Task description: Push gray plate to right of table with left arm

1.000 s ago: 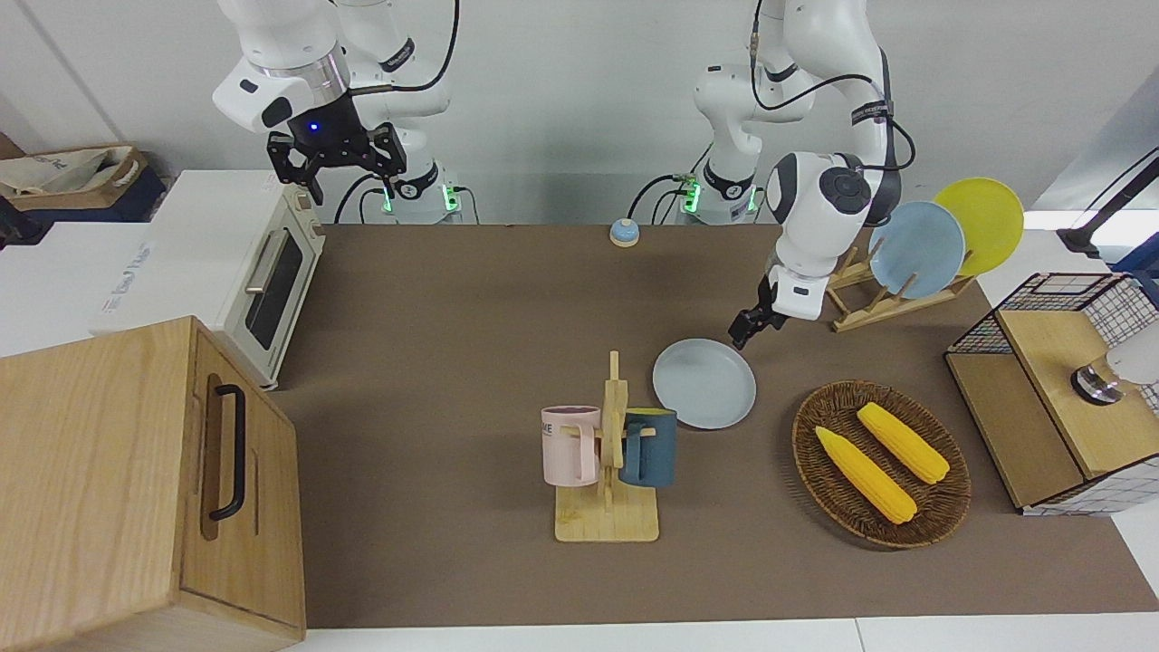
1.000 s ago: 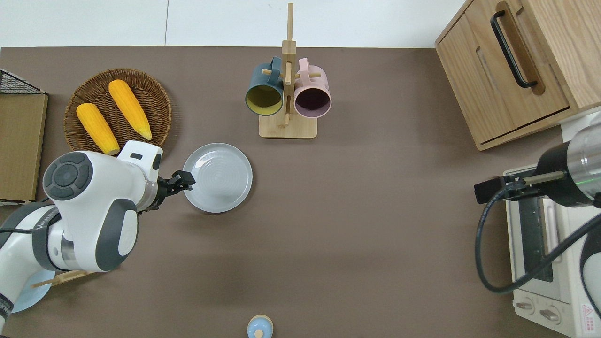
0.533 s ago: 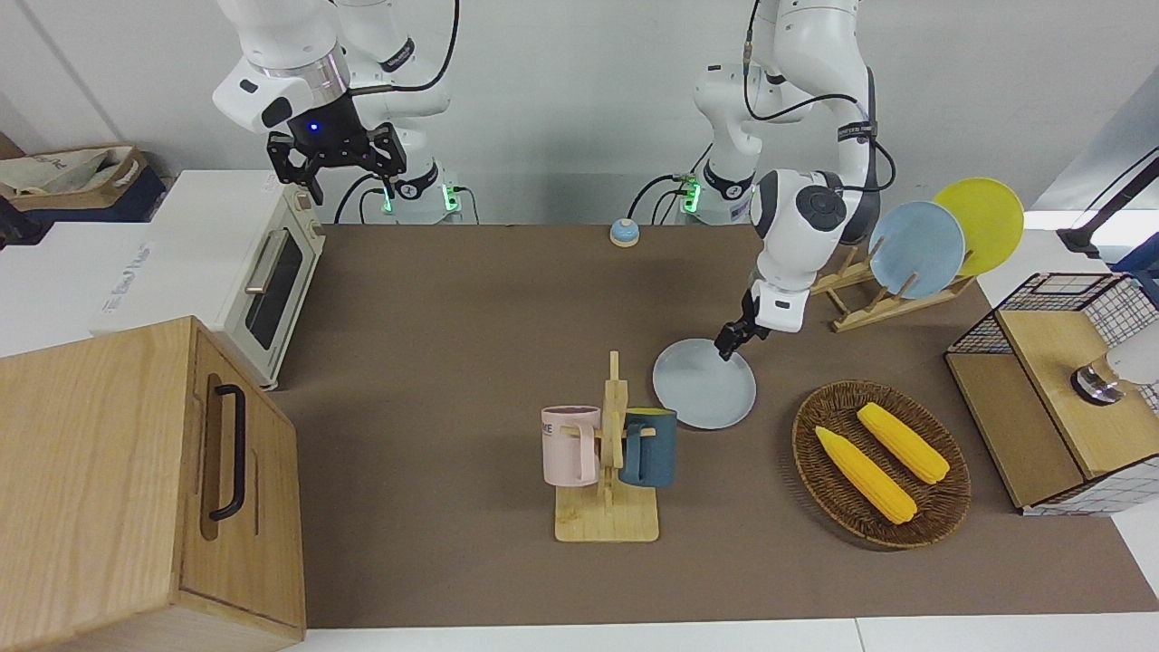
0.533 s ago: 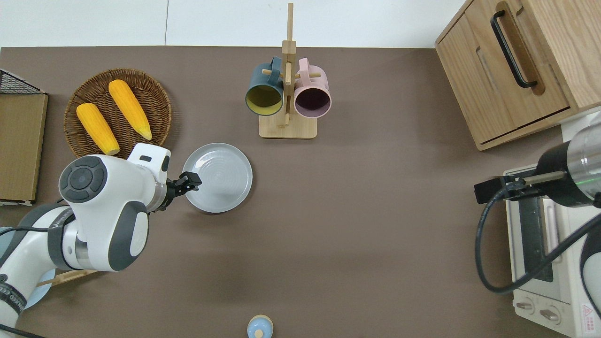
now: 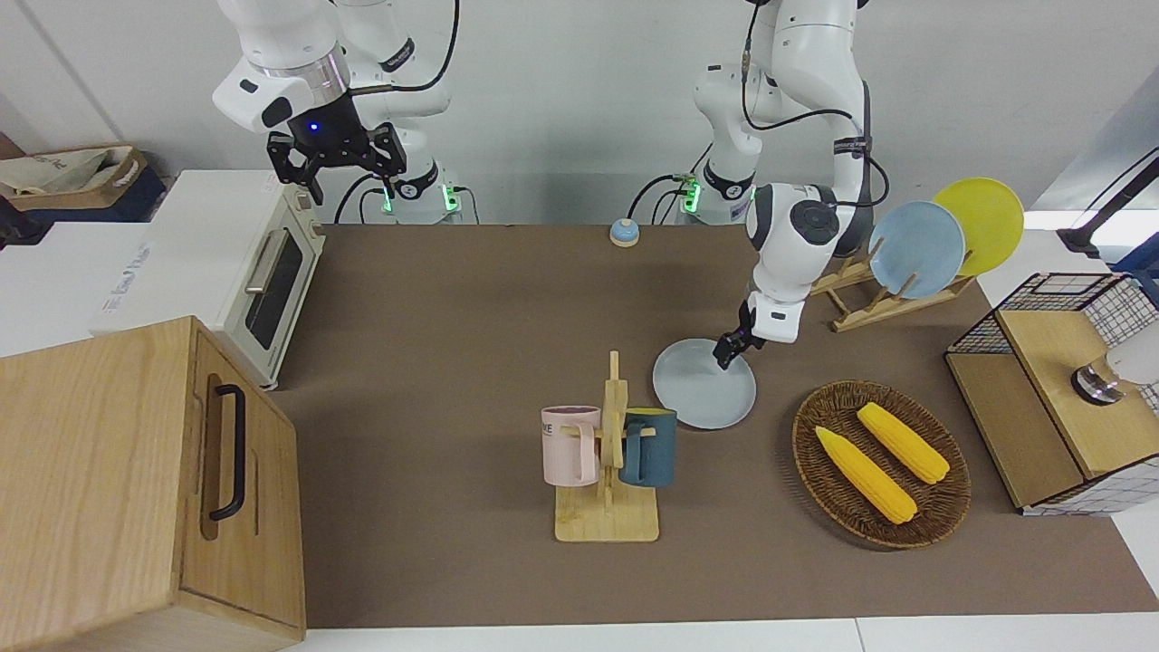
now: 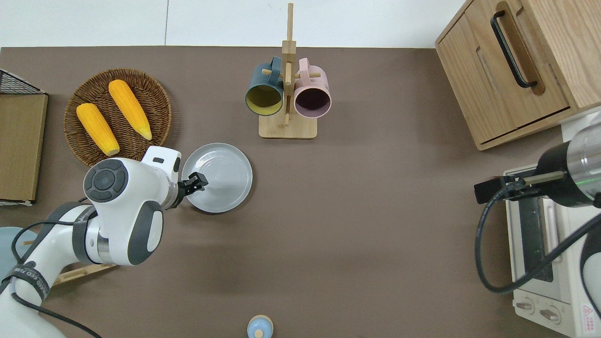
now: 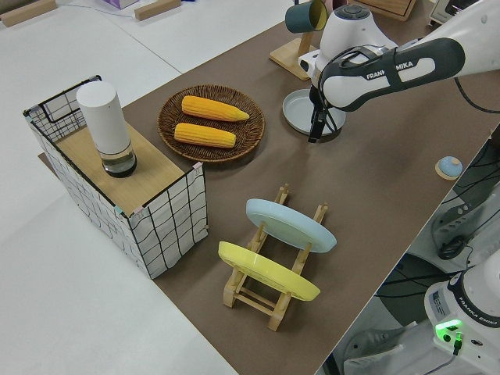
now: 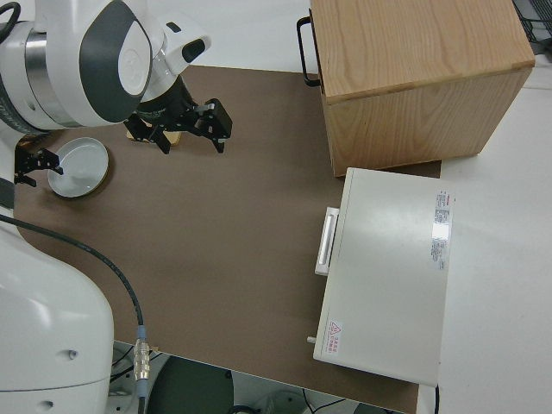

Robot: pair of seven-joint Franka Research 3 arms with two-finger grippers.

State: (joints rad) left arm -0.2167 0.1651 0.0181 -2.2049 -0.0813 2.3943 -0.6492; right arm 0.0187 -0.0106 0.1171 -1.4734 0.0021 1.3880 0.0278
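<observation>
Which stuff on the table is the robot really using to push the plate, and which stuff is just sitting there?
Part of the job:
gray plate
left gripper, over the plate's edge
table

Just lying about:
wicker basket with two corn cobs
mug rack
blue and yellow plates on a stand
toaster oven
wooden cabinet
The right arm is parked.

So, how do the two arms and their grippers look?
Both arms are white with rounded links. The left arm has dark gray joint caps, a black cable and a small black gripper. The right gripper is black, with a blue light above it.
</observation>
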